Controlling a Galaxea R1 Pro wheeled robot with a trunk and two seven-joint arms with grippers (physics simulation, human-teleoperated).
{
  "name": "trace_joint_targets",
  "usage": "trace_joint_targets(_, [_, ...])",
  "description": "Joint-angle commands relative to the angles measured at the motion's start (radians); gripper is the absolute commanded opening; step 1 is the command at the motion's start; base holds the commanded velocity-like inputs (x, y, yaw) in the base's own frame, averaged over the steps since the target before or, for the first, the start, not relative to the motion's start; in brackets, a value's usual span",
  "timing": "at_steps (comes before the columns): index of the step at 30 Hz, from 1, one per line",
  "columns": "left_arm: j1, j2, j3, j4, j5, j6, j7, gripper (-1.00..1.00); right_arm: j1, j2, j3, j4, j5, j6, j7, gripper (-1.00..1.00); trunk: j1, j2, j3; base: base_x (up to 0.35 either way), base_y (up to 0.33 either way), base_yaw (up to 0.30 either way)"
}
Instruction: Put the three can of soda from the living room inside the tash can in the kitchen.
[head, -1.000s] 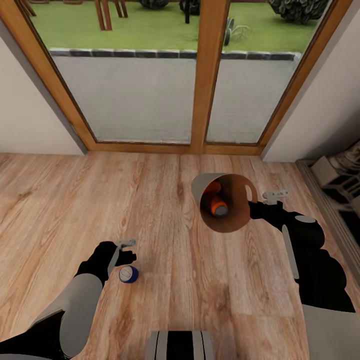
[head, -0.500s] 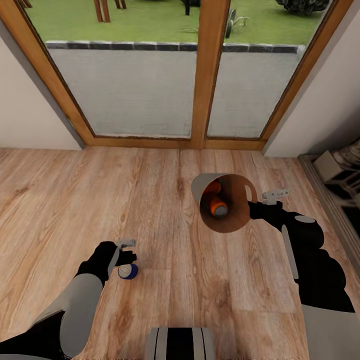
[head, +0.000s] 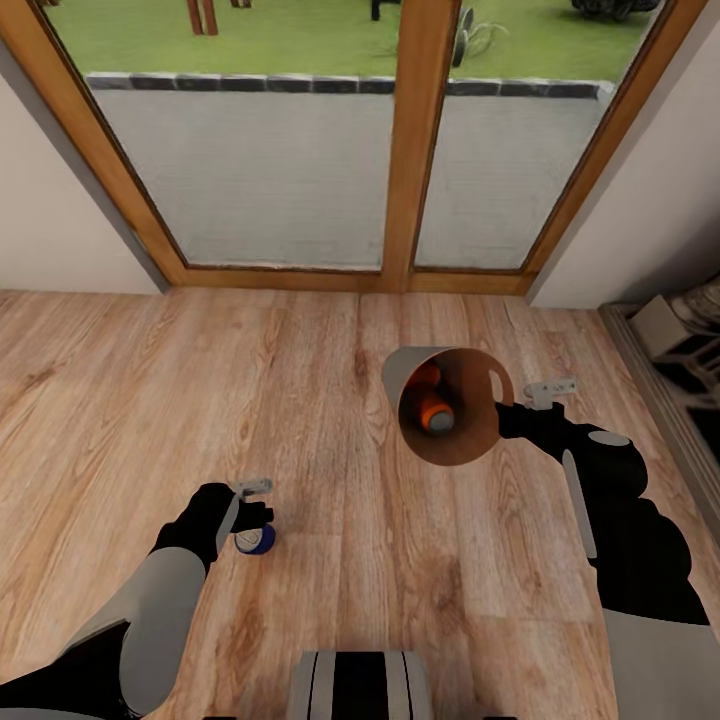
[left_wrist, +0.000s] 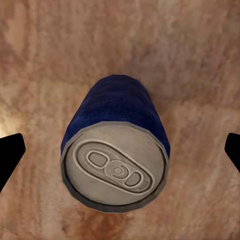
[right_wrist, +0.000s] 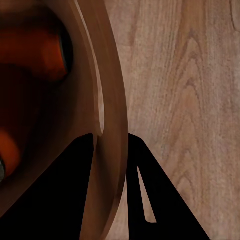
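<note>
On the wood floor (head: 330, 420) by the glass doors (head: 300, 170), my right hand (head: 520, 405) grips the tash can (head: 400, 375) rim — two orange cans (head: 432, 405) inside — while my left hand (left_wrist: 120, 150), open astride the blue can (left_wrist: 117, 115), must now close.

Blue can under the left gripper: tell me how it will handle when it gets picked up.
The blue can stands upright on the wood floor, so a sideways nudge would probably tip it, and its round body would then roll. Its smooth curved wall may slip unless the left gripper closes squarely across the middle. It looks rigid and small, so likely light.
</note>
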Motion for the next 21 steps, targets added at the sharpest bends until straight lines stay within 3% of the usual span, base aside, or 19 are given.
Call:
trace_joint_targets(1, [0.000,0.000,0.000,0.000,0.000,0.000,0.000,1.00,0.000,0.000,0.000,-0.001,-0.016,0.002,0.004,-1.00,0.000,0.000,0.000,0.000,0.000,0.000])
trace_joint_targets(21, [0.000,-0.001,0.000,0.000,0.000,0.000,0.000,1.00,0.001,0.000,0.001,-0.001,-0.015,0.001,0.003,-1.00,0.015,-0.028,-0.013,0.000,0.000,0.000])
